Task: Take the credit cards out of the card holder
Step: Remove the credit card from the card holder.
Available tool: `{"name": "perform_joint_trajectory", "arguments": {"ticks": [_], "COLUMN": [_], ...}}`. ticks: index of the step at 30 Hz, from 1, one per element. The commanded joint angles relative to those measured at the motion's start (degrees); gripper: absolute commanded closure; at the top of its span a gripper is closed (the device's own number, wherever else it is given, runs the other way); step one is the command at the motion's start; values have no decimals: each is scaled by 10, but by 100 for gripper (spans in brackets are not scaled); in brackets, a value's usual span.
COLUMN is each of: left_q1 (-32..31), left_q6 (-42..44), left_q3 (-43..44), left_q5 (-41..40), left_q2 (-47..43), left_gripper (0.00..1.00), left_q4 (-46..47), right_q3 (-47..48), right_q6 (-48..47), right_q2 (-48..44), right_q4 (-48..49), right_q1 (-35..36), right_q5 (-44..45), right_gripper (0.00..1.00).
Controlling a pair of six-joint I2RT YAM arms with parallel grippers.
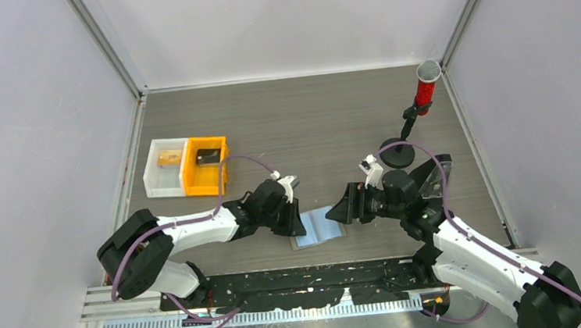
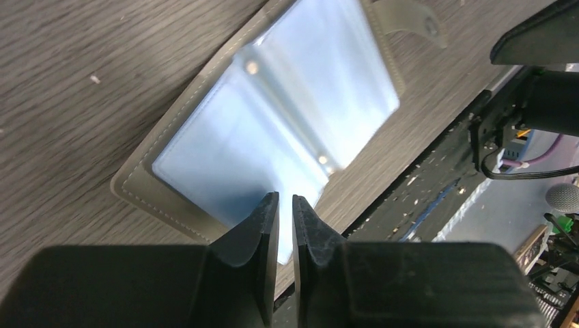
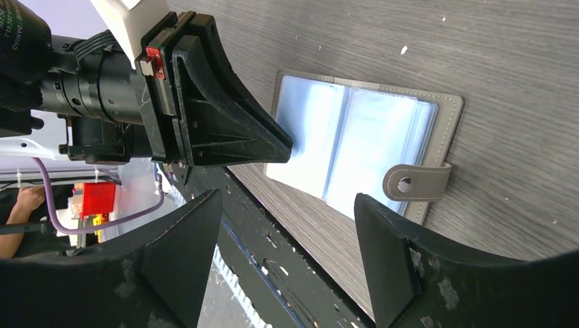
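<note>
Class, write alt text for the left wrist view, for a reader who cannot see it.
The left tool hovers over the near edge of a light blue sleeve in an open grey card holder, which lies flat on a wood-grain table.

The card holder [image 1: 331, 222] lies spread open and flat on the desk [image 1: 308, 123], close to its near edge, its grey stitched rim and snap tab [image 3: 416, 183] showing. Light blue plastic sleeves [image 3: 355, 140] fill both panels. One pokes out past the near rim.

Bright even light, glare on card holder [image 2: 293, 102]
</note>
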Motion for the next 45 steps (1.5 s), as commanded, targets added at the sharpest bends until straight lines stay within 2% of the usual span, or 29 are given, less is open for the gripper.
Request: {"name": "perform_joint_trajectory", "arguments": {"ticks": [1,14,21,29,41,45], "left_q1": [-2,-3,-4,-4,-4,-4], "left_q6": [-13,-14,-21,-24,-21,-25], "left_q3": [-19,-47,-60,-62,-67,-73], "left_q5": [-18,-26,-27,-24,-34,-36], "left_q2": [5,-3,-1,-5,-9,-15], "left_gripper": [85,84,84,84,83,83], "left_q4": [57,70,77,82,82,90], "right_q3": [-3,-5,-5,-3,-2,-9], "right_q6": [20,-1,-4,-14,-11,20], "right_q2": [23,138,198,226,216,224], "right_q4": [66,122,138,136,109,160], "right_q1": [27,51,51,52,63,64], "right_q5": [15,89,86,87,110,72], "right_gripper": [22,28,32,39,39,38]}}
